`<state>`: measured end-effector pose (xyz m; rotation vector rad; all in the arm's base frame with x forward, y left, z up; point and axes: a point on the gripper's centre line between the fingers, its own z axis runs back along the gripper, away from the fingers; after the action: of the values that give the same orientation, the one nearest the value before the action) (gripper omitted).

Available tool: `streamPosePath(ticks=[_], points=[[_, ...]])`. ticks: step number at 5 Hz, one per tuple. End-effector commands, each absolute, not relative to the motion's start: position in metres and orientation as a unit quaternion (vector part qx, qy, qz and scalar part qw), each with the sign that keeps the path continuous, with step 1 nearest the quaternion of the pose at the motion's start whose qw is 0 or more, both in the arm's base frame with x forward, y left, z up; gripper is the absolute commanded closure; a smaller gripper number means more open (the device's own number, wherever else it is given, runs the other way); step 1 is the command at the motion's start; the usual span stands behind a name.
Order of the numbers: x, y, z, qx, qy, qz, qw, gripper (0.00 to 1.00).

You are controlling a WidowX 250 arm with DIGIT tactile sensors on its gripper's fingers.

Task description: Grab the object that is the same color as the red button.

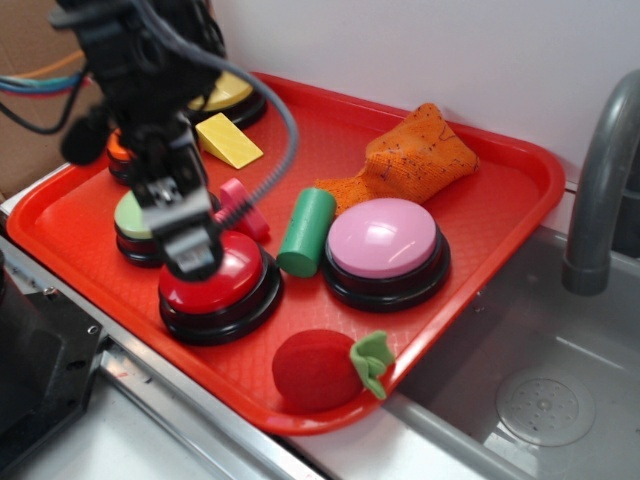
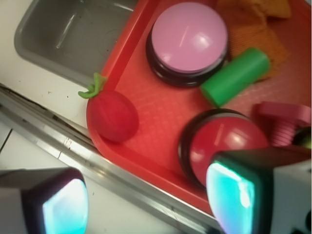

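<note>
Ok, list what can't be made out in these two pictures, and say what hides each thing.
- Gripper: exterior view, motion blur and its own body hide the fingers; open or shut unclear there.
- Red button: exterior view, gripper covers its left top.
- Green-topped button and orange one: exterior view, mostly behind the arm.
- Pink screw: wrist view, cut off by the right edge.
- Red toy fruit: blurred; texture unclear.
</note>
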<state>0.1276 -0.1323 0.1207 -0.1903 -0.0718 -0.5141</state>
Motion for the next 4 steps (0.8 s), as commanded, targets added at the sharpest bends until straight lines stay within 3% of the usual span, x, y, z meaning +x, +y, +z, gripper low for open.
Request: streamPosePath(ticks=[1, 3, 4], points=[[0.122, -0.17, 0.081, -0.119, -0.052, -0.286, 0.949, 0.0], [0.126, -0.178, 0.059, -0.08, -0.033, -0.266, 0.96, 0.0], [0.129, -0.177, 0.053, -0.077, -0.026, -0.252, 0.964, 1.0]])
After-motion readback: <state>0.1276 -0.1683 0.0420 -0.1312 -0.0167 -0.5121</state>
